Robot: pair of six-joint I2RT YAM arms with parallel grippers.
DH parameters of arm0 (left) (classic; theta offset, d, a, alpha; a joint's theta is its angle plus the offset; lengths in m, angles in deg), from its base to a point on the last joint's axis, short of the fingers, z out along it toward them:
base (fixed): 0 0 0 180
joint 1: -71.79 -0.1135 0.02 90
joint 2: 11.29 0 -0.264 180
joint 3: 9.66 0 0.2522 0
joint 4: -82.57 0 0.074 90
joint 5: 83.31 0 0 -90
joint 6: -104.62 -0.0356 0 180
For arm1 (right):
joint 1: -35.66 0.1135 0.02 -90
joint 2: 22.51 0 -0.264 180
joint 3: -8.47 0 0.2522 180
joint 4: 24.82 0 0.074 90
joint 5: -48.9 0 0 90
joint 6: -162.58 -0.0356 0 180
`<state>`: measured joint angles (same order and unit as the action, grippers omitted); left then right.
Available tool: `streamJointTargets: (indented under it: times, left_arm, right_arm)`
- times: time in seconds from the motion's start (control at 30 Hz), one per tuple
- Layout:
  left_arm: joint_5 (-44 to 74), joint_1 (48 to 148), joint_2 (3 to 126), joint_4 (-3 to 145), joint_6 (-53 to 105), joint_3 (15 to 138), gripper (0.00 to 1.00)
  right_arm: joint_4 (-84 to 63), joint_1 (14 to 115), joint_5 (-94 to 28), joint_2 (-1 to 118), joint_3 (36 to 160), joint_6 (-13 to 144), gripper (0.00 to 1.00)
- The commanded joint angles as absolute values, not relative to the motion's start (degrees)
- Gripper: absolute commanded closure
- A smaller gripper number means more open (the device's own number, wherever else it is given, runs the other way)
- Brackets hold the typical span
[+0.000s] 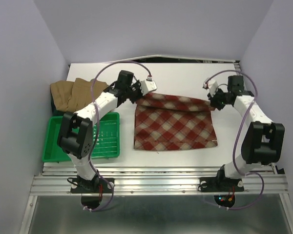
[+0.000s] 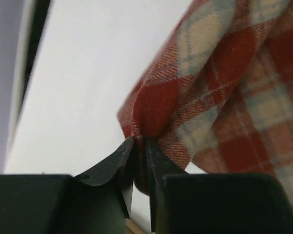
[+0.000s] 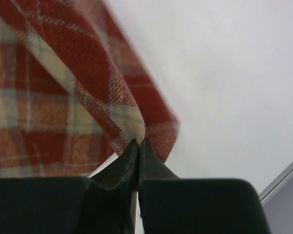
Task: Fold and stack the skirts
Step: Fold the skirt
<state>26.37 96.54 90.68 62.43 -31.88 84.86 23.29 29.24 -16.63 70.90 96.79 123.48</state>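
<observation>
Holding the red-and-cream plaid skirt point(image 1: 175, 127) by its two far corners, raised off the table point(image 1: 185, 78), near half lying flat at the centre. Left pincer point(image 2: 139, 141) slightly open on the left corner, right pincer point(image 3: 138, 142) pinched tight on the right. Heaped at far left beyond the green tray point(image 1: 56, 141): tan-brown skirts point(image 1: 73, 92).

**Overhead view:** even, diffuse light falls from above. The white surface point(image 1: 185, 78) is bright, close to washed out at its far side, and the walls carry a faint lavender cast. Shadows are soft and short, hugging the arms and the near hem of the plaid skirt point(image 1: 173, 126).

**Wrist views:** the left end effector point(image 2: 139, 141) and right end effector point(image 3: 138, 141) show as dark, underexposed shapes. The weave is fairly sharp near each pinch and blurs toward the frame edges.
</observation>
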Motion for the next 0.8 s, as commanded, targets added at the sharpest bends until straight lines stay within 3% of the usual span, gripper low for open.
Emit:
streamJointTargets:
  times: [0.0, 0.13, 0.27, 0.77]
  left_arm:
    - [32.87, 98.33, 84.51, 54.92, -36.62, 73.47, 0.63]
    - [32.62, 99.64, 76.97, 55.35, -34.61, 64.95, 0.47]
    - [29.54, 100.61, 73.26, 58.16, -32.67, 62.64, 0.42]
    - [26.2, 105.89, 89.07, 49.74, -45.76, 74.67, 0.44]
  right_arm:
    - [17.87, 30.47, -16.67, 63.82, 80.26, 132.95, 0.99]
    - [13.48, 34.68, -17.02, 56.6, 68.5, 135.86, 0.99]
    - [8.9, 36.45, -18.77, 53.43, 61.87, 135.95, 0.99]
    - [9.95, 36.45, -19.74, 56.15, 64.59, 133.14, 0.99]
